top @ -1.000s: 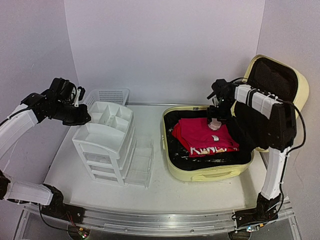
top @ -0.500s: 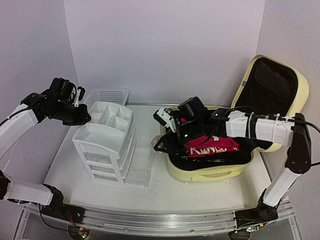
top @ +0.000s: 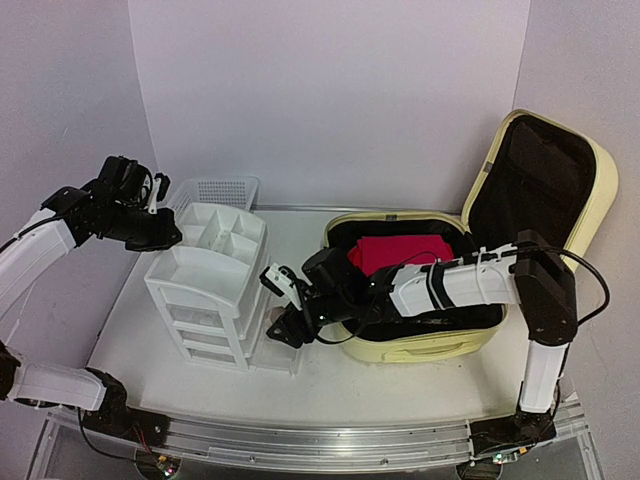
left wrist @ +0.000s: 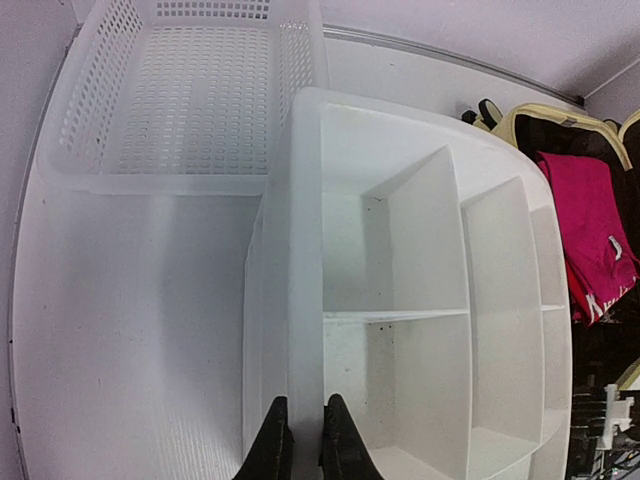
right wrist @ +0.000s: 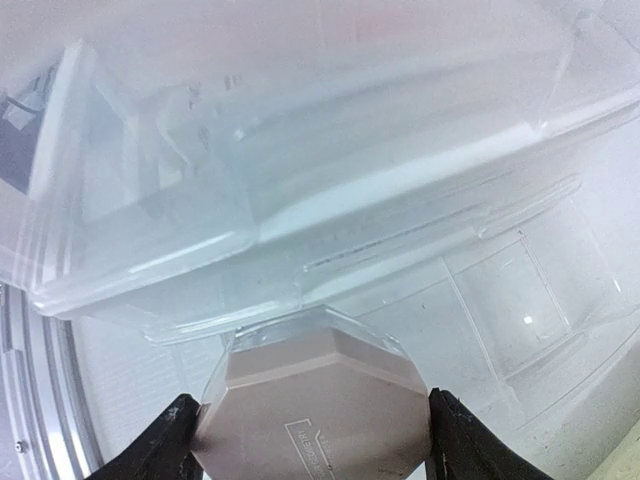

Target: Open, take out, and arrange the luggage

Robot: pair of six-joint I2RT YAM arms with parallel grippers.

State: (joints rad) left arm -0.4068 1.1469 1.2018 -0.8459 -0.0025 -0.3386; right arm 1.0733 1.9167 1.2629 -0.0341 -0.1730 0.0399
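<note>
Your right gripper hangs at the mouth of the pulled-out clear drawer of the white drawer unit, its fingers spread wide and clamped on either side of a taupe octagonal case. The arm stretches low from the right, across the luggage. The luggage lies open on the right of the table, lid propped up at its right side and a folded red garment in its base. Your left gripper holds the left rim of the unit's top tray pinched between its fingers, the mesh basket just behind the unit. The likely trouble is at the drawer. The case sits close against clear plastic, and whether it has cleared the drawer's edge cannot be told, so a release here could leave it on the edge or send it onto the table. A push forward could shove the drawer or slide the unit, though your left gripper braces it. The low forearm could also catch the luggage's near-left rim on the way back. A second ago the right gripper was over the red garment inside the luggage, and half a second ago it was crossing the left rim. The left arm has not moved.
</note>
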